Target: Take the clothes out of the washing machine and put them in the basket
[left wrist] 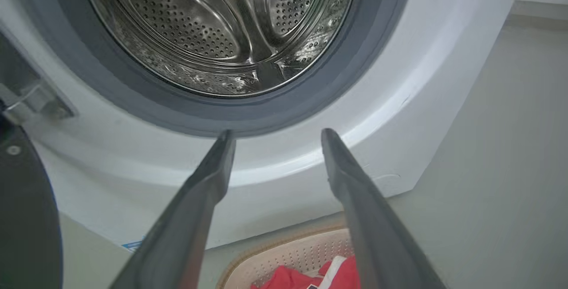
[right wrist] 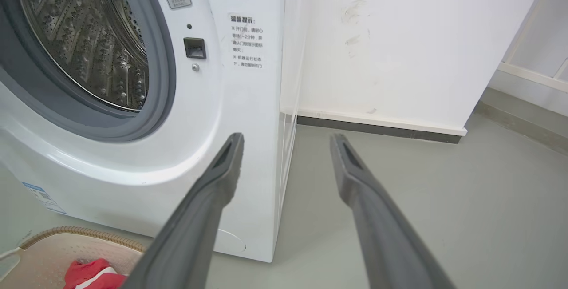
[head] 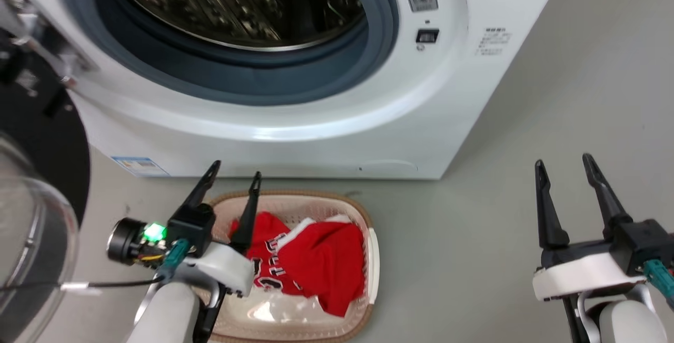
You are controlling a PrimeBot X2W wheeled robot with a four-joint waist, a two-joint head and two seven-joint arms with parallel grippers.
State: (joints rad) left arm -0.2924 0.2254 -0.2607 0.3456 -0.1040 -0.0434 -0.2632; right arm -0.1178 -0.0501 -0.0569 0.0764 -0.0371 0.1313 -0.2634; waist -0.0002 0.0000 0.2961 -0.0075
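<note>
Clothes (head: 316, 264): in basket (head: 371, 258), 5 o'clock from left gripper (head: 237, 168) tips, lying 10-to-4
Jaws: left and right gripper (head: 562, 159) both spread, empty
Nearer arm: left

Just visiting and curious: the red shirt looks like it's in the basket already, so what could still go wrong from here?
1. The left tool, open, is high up and off to one side of the red jersey in the basket; a low move might snag the fabric or nudge the basket.
2. The open glass door stands close beside the left arm; a wide swing could knock it.
</note>
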